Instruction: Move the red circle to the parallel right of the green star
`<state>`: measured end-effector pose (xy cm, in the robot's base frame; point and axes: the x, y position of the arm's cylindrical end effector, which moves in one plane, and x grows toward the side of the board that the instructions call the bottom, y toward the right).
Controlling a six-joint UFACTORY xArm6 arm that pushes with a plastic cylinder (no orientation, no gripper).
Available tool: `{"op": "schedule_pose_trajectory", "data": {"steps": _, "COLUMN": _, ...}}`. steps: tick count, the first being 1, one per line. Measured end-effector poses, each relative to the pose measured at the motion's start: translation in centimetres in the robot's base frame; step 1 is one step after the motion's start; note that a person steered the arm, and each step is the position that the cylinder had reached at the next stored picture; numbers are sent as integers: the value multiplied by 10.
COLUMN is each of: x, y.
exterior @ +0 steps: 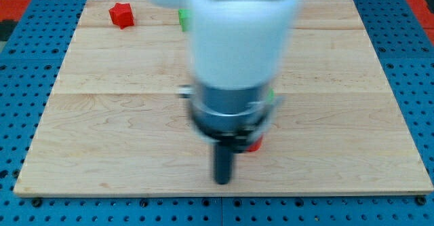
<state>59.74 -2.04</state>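
Wooden board (102,117) on a blue pegboard table (27,63). No pincer here, just a rod; my tip (222,180) sits lower centre of the frame. Red block (255,143), shape unclear, peeks out just right of the rod, mostly hidden. Green sliver (270,96) at the arm's right edge, centre. Red star-like block (122,15) upper left; green block (182,18) beside it, half covered by the arm (237,43).

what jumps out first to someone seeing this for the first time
The big white arm fills the view's middle, its dark rod ending at my tip on the wooden board. A red block peeks out just right of the rod. A red star-like block sits top left.
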Motion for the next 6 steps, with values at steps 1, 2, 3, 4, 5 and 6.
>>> {"op": "schedule_pose_trajectory", "data": {"steps": 1, "x": -34, "y": 41}}
{"op": "schedule_pose_trajectory", "data": {"steps": 2, "x": -66, "y": 114}}
{"op": "schedule_pose_trajectory", "data": {"steps": 3, "x": -104, "y": 179}}
{"op": "schedule_pose_trajectory", "data": {"steps": 4, "x": -151, "y": 197}}
{"op": "schedule_pose_trajectory", "data": {"steps": 5, "x": -98, "y": 203}}
{"op": "schedule_pose_trajectory", "data": {"steps": 6, "x": -79, "y": 110}}
